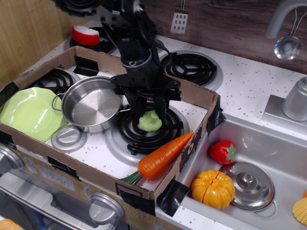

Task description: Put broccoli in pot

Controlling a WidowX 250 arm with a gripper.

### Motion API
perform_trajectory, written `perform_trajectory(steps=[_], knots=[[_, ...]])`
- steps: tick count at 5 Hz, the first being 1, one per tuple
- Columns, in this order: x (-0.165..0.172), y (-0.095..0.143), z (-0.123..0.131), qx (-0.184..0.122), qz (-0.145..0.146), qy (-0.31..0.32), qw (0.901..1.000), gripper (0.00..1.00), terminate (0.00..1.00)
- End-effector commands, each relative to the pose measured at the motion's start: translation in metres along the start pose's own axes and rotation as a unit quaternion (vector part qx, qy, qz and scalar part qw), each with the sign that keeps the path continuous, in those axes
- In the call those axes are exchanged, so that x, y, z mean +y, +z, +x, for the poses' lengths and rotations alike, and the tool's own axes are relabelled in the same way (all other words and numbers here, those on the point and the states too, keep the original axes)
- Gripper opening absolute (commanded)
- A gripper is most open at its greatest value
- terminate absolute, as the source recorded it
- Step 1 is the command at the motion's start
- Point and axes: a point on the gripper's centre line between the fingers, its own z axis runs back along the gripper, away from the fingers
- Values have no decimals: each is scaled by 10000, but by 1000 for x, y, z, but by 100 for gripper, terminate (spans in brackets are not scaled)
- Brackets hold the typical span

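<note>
The pale green broccoli [150,122] lies on the black coil burner at the front right inside the cardboard box. My gripper [149,114] reaches straight down over it, and its black fingers [160,106] are drawn in against the broccoli's two sides. The broccoli still rests on the burner. The shiny steel pot [91,103] stands empty just left of the gripper, and its wire handle reaches toward the left finger. The top of the broccoli is partly hidden by the gripper.
An orange carrot [163,154] lies in front of the broccoli. A light-green plate [29,111] and a small steel lid [68,137] sit left of the pot. The cardboard box wall [204,98] rises at the right. The sink holds a strawberry [222,151], a pumpkin [213,188] and a lid [249,184].
</note>
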Motion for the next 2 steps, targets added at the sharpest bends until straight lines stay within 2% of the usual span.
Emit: perform_trajectory(steps=[1, 2], knots=[[-9, 14, 3, -70, 112, -1, 9999, 0, 0], [-18, 37, 10, 47, 195, 81, 9998, 0, 0]])
